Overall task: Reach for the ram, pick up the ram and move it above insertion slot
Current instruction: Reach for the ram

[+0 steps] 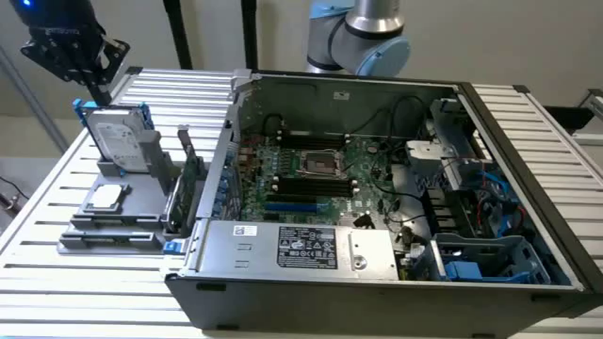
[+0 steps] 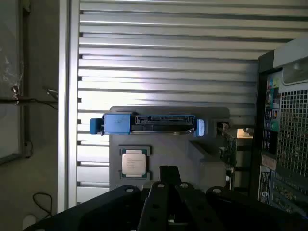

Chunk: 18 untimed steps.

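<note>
Gripper (image 1: 97,90) hovers over hard drive (image 1: 121,138) at far edge of fixture tray (image 1: 140,199); claw shut. Ram (image 1: 177,205), apparently in long low holders at tray's near end, untouched. Reach incomplete; pick-up, move over insertion slot (image 1: 311,187) outstanding.

Robot arm (image 1: 363,35) bending at its grey and blue joint at the back, black gripper (image 1: 95,86) hanging high at the exterior view's left, pointing down

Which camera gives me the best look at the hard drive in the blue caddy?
The exterior view: the hard drive stands upright on the grey holder, labelled face toward the camera. The wrist view looks down on its edge, with the connector and blue caddy visible, not the label.
</note>
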Available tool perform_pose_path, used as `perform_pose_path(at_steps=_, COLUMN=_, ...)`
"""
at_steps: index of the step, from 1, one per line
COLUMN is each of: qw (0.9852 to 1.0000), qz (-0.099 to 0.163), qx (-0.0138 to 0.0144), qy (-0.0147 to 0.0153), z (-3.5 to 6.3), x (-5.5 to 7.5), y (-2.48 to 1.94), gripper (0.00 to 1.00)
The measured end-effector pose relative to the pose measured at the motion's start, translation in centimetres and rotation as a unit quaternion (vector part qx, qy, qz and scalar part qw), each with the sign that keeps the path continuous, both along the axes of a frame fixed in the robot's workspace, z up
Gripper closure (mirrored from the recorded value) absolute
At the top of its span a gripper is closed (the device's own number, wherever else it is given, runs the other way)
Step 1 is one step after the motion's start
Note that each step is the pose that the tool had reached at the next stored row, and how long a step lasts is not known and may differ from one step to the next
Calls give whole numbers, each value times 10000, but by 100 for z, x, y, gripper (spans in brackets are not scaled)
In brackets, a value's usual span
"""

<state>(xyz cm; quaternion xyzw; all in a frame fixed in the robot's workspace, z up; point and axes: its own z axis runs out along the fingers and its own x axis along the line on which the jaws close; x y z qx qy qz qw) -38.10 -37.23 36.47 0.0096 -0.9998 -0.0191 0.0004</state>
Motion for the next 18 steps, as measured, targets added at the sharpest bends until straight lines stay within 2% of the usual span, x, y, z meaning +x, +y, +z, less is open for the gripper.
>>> perform_pose_path(at_steps=14, qw=10000, qz=0, qx=-1, qy=1, z=1, x=0, y=-3, gripper=89)
perform_pose_path(at_steps=16, qw=10000, qz=-1, qx=0, qy=0, z=0, x=0, y=-32, gripper=89)
perform_pose_path(at_steps=18, qw=10000, qz=0, qx=0, qy=0, z=-1, x=4, y=-92, gripper=89)
